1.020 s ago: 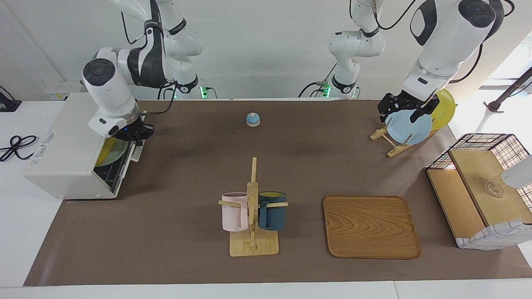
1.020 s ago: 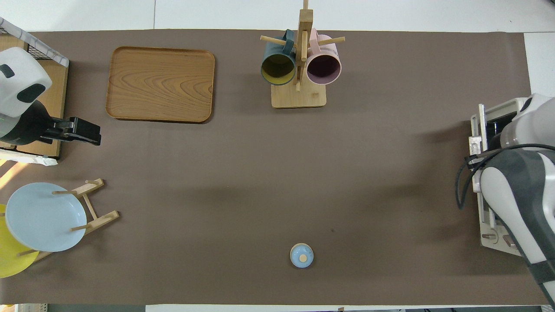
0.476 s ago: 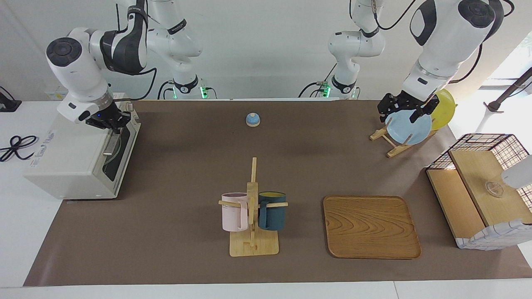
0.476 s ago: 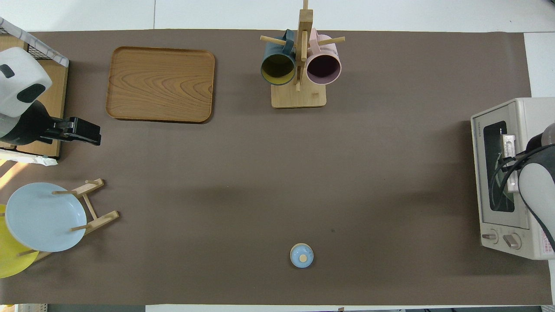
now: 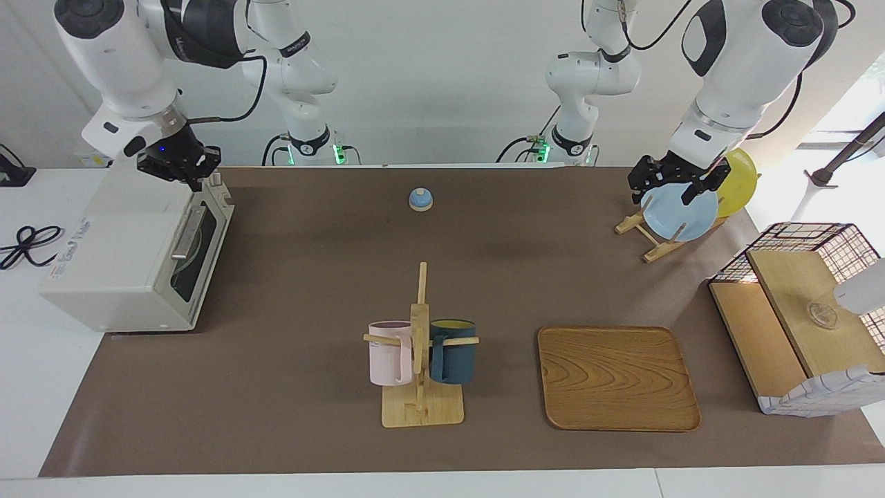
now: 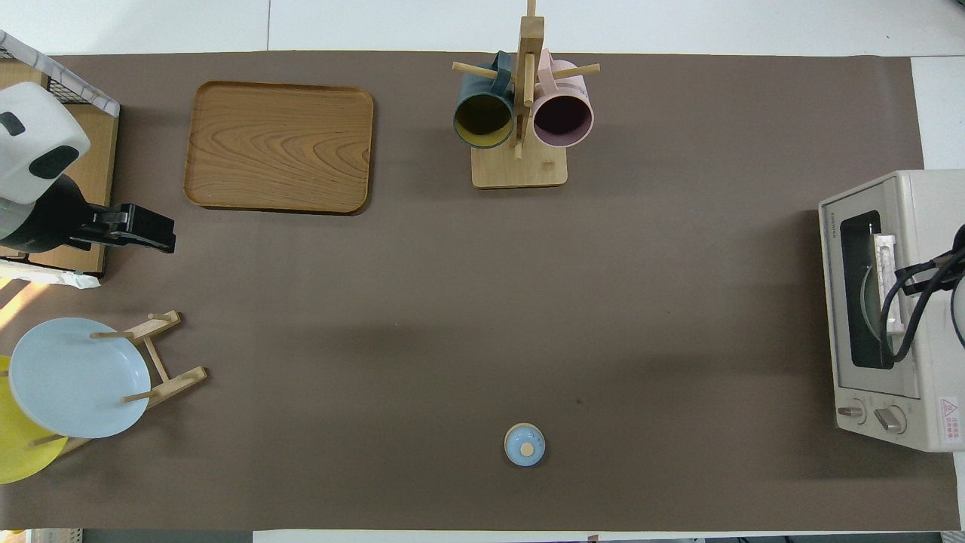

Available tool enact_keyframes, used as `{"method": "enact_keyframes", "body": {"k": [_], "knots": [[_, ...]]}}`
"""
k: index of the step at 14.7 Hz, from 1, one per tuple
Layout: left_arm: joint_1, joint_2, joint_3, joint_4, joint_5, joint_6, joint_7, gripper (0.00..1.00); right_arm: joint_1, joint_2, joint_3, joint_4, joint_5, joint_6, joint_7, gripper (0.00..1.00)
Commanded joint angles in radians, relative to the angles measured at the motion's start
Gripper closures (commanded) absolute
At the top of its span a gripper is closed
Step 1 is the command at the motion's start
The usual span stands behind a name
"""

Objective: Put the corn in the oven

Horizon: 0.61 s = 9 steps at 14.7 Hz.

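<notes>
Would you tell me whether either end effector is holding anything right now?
Nothing is held: the right end effector hangs above the oven, the left end effector above the table between the plate rack and the wooden tray.

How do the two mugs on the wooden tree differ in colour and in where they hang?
The pink mug is pale pink with a dark purplish inside; the blue mug is dark teal-blue with a yellow inside. The pink mug hangs on the side of the tree toward the right arm's end of the table, the blue mug on the side toward the left arm's end. Both look alike in size and shape, and each hangs from a peg.
</notes>
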Motion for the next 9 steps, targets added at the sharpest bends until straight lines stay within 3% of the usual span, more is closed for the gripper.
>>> {"method": "enact_keyframes", "body": {"k": [1, 9], "knots": [[0.008, -0.003, -0.007, 0.006, 0.023, 0.003, 0.006, 0.0, -0.011, 0.033, 0.003, 0.106, 0.077, -0.081, 0.045, 0.0], [0.008, -0.003, -0.007, 0.006, 0.023, 0.003, 0.006, 0.0, 0.044, 0.062, 0.011, 0.175, 0.137, -0.099, 0.255, 0.0]]}}
